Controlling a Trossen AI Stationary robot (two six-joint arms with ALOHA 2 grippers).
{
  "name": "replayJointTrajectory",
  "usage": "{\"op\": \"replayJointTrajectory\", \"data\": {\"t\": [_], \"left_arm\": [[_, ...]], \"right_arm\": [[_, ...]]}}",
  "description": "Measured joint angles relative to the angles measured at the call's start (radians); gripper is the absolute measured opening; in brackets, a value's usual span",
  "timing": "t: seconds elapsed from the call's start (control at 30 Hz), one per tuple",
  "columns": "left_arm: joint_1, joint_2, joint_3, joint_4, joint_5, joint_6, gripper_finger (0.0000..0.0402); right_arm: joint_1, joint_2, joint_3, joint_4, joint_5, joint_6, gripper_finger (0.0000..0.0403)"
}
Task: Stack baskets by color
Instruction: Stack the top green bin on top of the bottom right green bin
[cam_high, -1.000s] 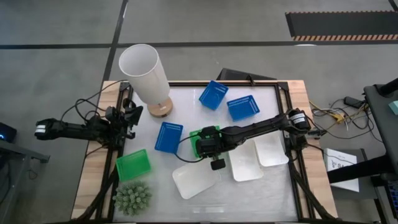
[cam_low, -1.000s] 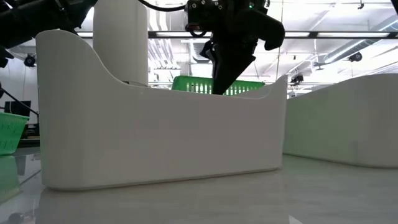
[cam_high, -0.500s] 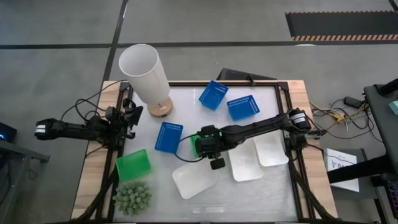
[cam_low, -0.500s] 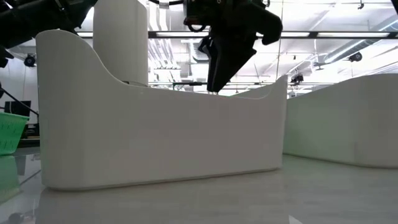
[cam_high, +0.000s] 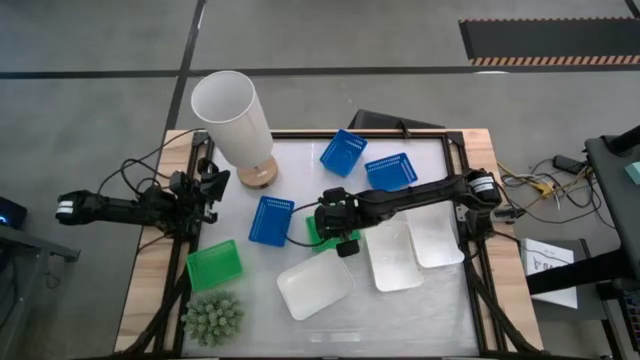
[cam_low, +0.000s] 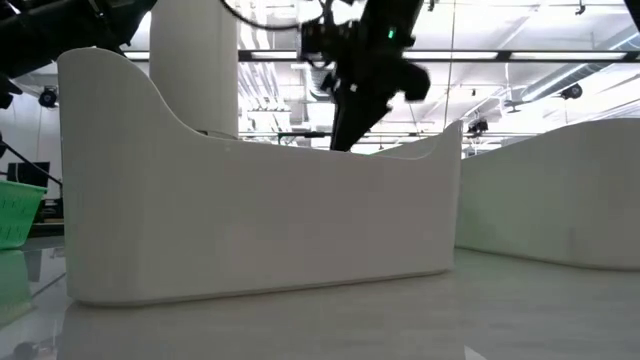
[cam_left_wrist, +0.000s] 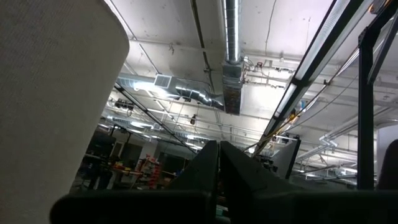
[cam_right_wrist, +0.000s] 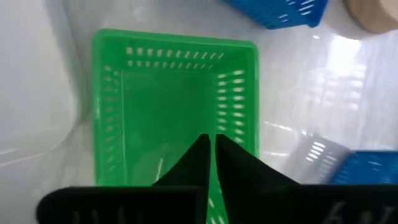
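My right gripper (cam_high: 331, 222) hangs over the middle of the table, shut and holding nothing. Its closed fingertips (cam_right_wrist: 210, 140) hover above the inside of a green basket (cam_right_wrist: 174, 118), which sits on the table partly hidden under the arm (cam_high: 314, 236). A second green basket (cam_high: 214, 264) lies front left. Three blue baskets (cam_high: 270, 220) (cam_high: 343, 151) (cam_high: 390, 172) are spread across the back and middle left. Three white baskets (cam_high: 314, 285) (cam_high: 393, 256) (cam_high: 436, 238) lie at the front right. My left gripper (cam_left_wrist: 217, 147) waits shut at the table's left edge (cam_high: 208, 190).
A tall white cylinder lamp (cam_high: 230, 118) stands at the back left, close to the left arm. A spiky green plant (cam_high: 212, 318) sits at the front left corner. In the low view the nearest white basket (cam_low: 250, 210) hides the table behind it.
The right gripper lowered the green basket it held up, opened and let it go, then shut again empty. It has drawn back toward the far side of the table.
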Motion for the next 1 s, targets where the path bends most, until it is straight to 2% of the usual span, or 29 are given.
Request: {"op": "replayJointTrajectory", "data": {"t": [0.27, 0.47, 0.77, 0.9, 1.0], "left_arm": [[0.000, 0.000, 0.000, 0.000, 0.000, 0.000, 0.0000], [0.000, 0.000, 0.000, 0.000, 0.000, 0.000, 0.0000], [0.000, 0.000, 0.000, -0.001, 0.000, 0.000, 0.0000], [0.000, 0.000, 0.000, -0.001, 0.000, 0.000, 0.0000], [0.000, 0.000, 0.000, 0.000, 0.000, 0.000, 0.0000]], "right_arm": [[-0.052, 0.003, -0.107, 0.173, -0.034, -0.028, 0.0009], [-0.079, 0.003, -0.177, 0.286, -0.102, -0.028, 0.0009], [-0.128, 0.003, -0.248, 0.409, -0.100, -0.025, 0.0009], [-0.147, 0.003, -0.249, 0.419, -0.032, -0.045, 0.0009], [-0.157, 0.002, -0.249, 0.418, -0.022, -0.077, 0.0009]]}}
